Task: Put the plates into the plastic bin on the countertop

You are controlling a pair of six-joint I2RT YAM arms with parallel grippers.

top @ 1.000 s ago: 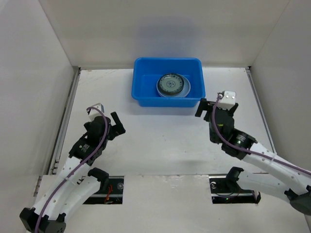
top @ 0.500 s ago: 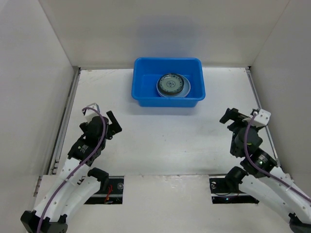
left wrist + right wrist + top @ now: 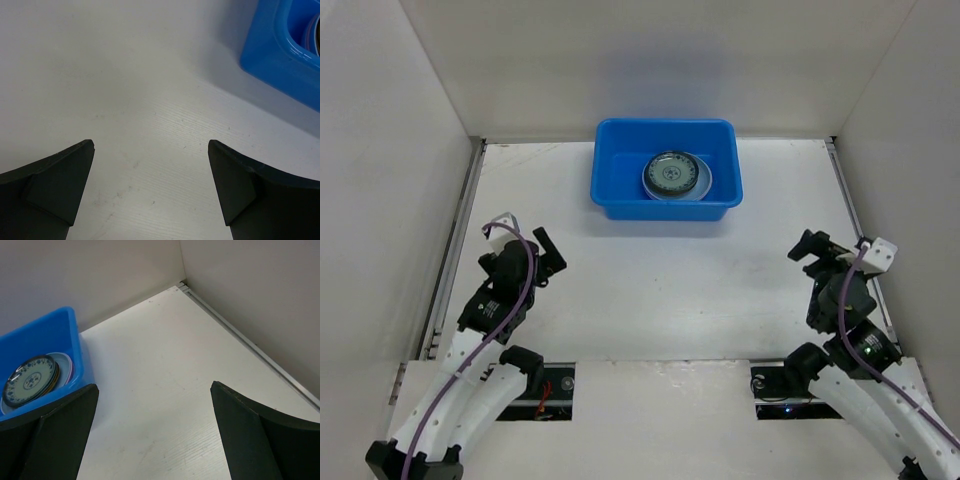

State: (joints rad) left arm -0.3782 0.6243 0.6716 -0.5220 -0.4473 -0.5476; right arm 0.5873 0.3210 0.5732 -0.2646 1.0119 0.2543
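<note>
Left hand and right hand both spread wide, nothing held, well above the bench near the front in the top view. Blue bin sits back-center w/ plates stacked inside, teal patterned one on top. Left wrist cam: bin corner top right. Right wrist cam: bin at left, same stack inside.

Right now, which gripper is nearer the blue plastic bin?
Left, by a little. The left gripper is near-left of the blue plastic bin; the right gripper is near-right of it, farther out.
</note>
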